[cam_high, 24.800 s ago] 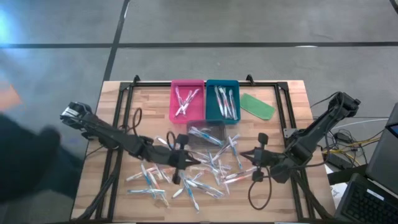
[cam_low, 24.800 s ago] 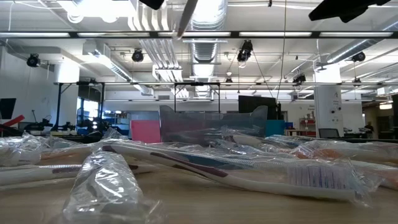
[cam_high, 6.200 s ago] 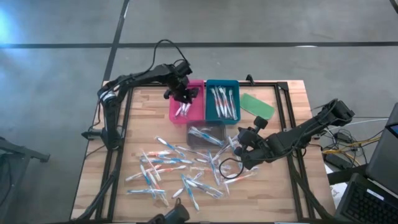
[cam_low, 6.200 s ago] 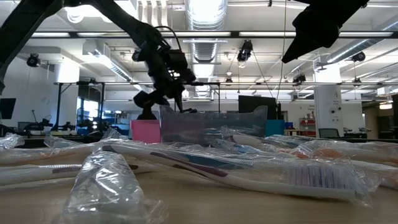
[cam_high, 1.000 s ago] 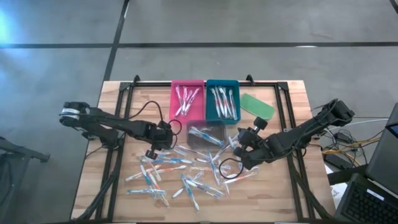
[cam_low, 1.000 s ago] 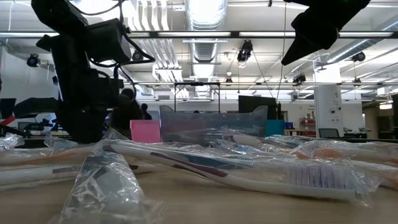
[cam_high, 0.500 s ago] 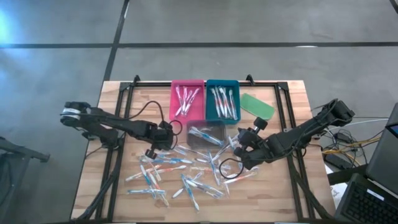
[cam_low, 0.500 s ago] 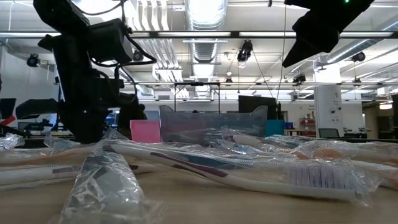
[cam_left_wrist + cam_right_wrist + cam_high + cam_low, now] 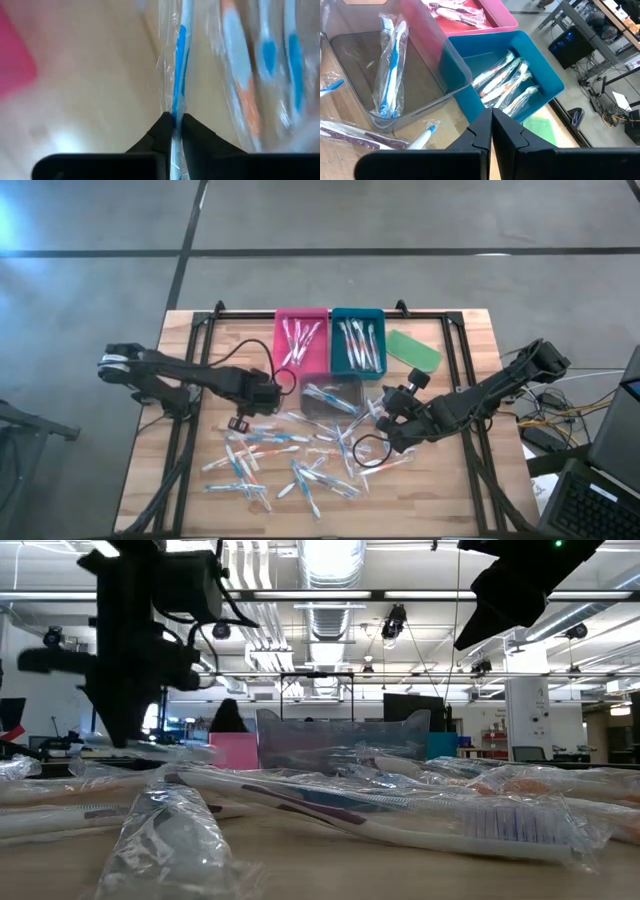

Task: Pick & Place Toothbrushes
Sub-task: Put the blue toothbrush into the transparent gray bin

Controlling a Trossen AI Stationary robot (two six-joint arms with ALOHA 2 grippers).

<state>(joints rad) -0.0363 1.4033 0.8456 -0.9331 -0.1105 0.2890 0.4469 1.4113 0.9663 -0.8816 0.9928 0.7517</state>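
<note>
Many toothbrushes [image 9: 300, 460] in clear wrappers lie scattered on the wooden table. More lie in the pink tray [image 9: 300, 340], the teal tray [image 9: 357, 340] and the clear tray [image 9: 330, 395]. My left gripper [image 9: 264, 394] points down over the pile's far left part, shut on a blue toothbrush [image 9: 179, 55] in its wrapper. My right gripper [image 9: 384, 414] hangs shut and empty, right of the clear tray [image 9: 395, 85] and above the table. My left gripper pinches the wrapped blue toothbrush between its two fingertips, on the blue handle [image 9: 174, 116]. The fingers come from above, pointing down. The brush runs on away from the fingers. In the low view its wrapper [image 9: 150, 748] shows blurred, just above the pile.
A flat green piece [image 9: 413, 348] lies right of the teal tray. A black frame [image 9: 330, 313] runs along the table's far edge and down both sides. In the low view, wrapped toothbrushes [image 9: 400, 815] fill the near table.
My left gripper has risen from the pile, and the wrapped blue toothbrush has come up with it off the table. My right arm moved earlier and has since kept still.
</note>
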